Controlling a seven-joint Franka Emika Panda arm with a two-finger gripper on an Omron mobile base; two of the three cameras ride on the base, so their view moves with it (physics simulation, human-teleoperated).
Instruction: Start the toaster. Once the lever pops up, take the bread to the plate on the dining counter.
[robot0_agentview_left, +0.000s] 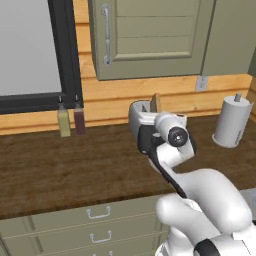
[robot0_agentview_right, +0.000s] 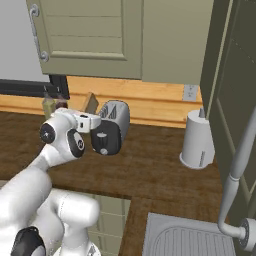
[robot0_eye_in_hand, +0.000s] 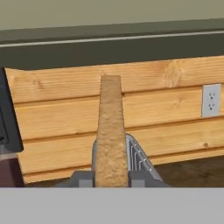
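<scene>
My gripper (robot0_eye_in_hand: 109, 179) is shut on the bread (robot0_eye_in_hand: 109, 131), a tan slice held upright and seen edge-on between the two fingertips (robot0_eye_in_hand: 84, 179). From the right base view the bread (robot0_agentview_right: 91, 104) rises above my gripper (robot0_agentview_right: 93, 119), just left of the silver-grey toaster (robot0_agentview_right: 116, 116), whose black end face faces the camera. The lever on that face is a small tab near the top. Part of the toaster's top (robot0_eye_in_hand: 139, 159) shows right behind the slice. In the left base view the bread (robot0_agentview_left: 156, 101) pokes up behind the hand. The plate and the dining counter are out of view.
A white paper-towel roll (robot0_agentview_right: 197, 140) stands right of the toaster on the dark wooden worktop (robot0_agentview_left: 75, 170). Two bottles (robot0_agentview_left: 70, 121) stand at the back left by the window. A sink (robot0_agentview_right: 195, 240) and faucet (robot0_agentview_right: 234, 182) lie at the right. Upper cabinets (robot0_agentview_left: 150, 35) hang overhead.
</scene>
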